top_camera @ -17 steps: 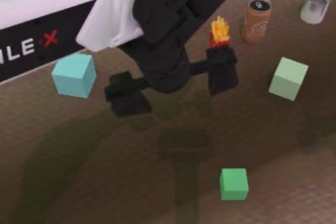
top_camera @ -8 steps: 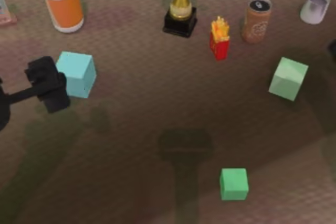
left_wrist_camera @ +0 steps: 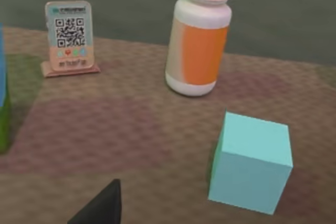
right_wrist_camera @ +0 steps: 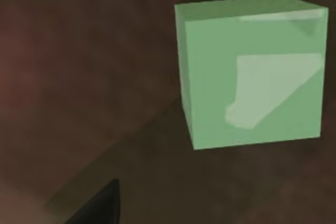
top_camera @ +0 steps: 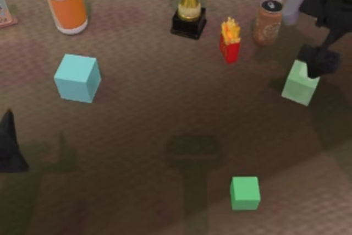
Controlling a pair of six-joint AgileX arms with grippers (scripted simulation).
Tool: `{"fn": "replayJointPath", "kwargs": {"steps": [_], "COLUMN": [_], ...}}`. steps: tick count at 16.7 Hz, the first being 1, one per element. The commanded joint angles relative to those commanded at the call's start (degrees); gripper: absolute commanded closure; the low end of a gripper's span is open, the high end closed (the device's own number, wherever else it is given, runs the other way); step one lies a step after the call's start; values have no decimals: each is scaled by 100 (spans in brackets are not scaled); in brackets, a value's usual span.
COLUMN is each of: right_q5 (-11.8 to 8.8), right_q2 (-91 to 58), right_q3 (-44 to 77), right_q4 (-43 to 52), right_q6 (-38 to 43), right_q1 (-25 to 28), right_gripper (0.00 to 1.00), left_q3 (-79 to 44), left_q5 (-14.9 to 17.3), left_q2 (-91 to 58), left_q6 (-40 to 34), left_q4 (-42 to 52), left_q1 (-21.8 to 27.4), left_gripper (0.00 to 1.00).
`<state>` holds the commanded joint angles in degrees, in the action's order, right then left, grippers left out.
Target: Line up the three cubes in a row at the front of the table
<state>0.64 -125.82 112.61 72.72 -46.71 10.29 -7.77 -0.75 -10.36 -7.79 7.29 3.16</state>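
Our right gripper (top_camera: 314, 34), jaws spread, hovers apparently just above the mint cube (top_camera: 298, 87); left jaws' state cannot be told.

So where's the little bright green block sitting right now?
In the top view the small bright-green cube sits alone near the table's front edge, right of centre, well in front of the fries box.

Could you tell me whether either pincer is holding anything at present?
Nothing is held: the right pincer hangs above the mint cube; the left arm sits aside.
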Motion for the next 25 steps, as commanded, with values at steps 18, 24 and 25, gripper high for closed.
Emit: {"fn": "replayJointPath", "kwargs": {"steps": [18,24,25], "right_q5": [-35,-34,-34], "right_q2": [-1189,-1276,-1276], "right_q3": [-112,-430,-430], "right_q4": [-947,-1299,-1299], "right_q6": [-383,-380,-380], "right_q1": [89,93,93], "right_gripper": [0,0,8], "left_q3": [777,777,777], "left_q5": [75,75,75], "left_q2": [1036,1036,1036], "left_q6": [779,779,779], "left_q4": [-729,-729,-729], "left_q1": [-430,-430,-430], "left_gripper": [0,0,0]}}
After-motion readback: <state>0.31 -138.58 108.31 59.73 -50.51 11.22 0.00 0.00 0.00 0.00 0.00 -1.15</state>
